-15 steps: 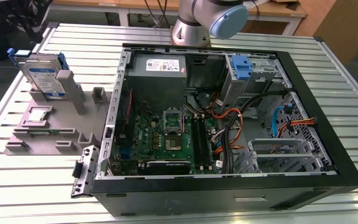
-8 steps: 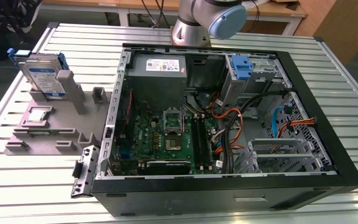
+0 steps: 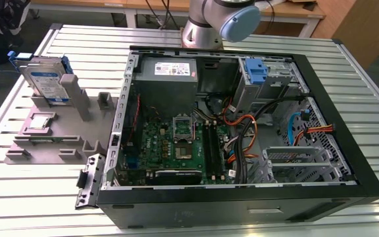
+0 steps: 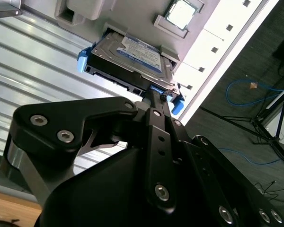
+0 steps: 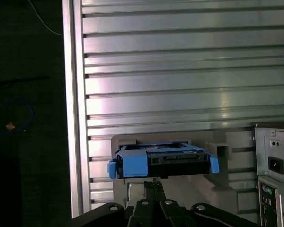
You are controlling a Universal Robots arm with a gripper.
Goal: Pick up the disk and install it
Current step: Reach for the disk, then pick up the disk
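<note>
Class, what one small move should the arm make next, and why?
Probably open the gripper: its jaws look shut and sit short of the disk, which stands upright in the grey holder, outside the computer case.

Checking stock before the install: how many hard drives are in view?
1. The disk stands on edge in the grey fixture at the exterior view's left, outside the computer case. The case's drive cages may hide others.

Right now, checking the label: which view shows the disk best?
The second wrist view: the disk shows its label face and blue rails. At the exterior view's left it stands upright in the grey holder. The first wrist view shows one end, edge-on.
</note>
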